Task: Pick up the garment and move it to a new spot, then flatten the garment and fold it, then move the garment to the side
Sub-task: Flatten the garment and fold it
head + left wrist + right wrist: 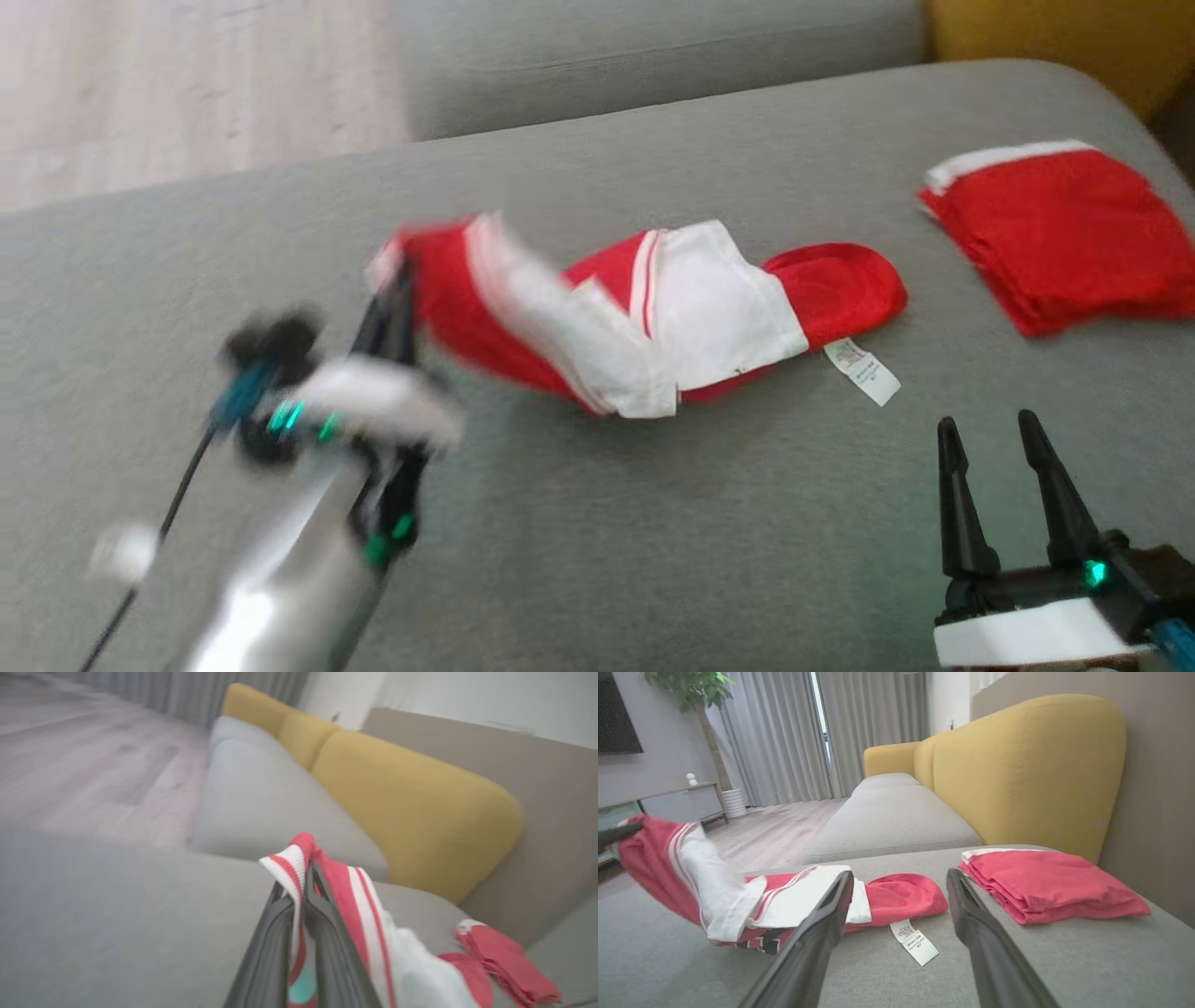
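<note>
Jaws of your left gripper (301,877) were clamped on the garment (709,317) at its striped edge to lift it; your right gripper (988,422) stood free, jaws apart.

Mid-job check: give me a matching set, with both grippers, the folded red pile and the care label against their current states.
1 left gripper
2 right gripper
3 folded red pile
4 care label

A open, empty
B white, lying flat
C shut on striped garment
D stacked, far right

Pairs: 1-C, 2-A, 3-D, 4-B
</note>
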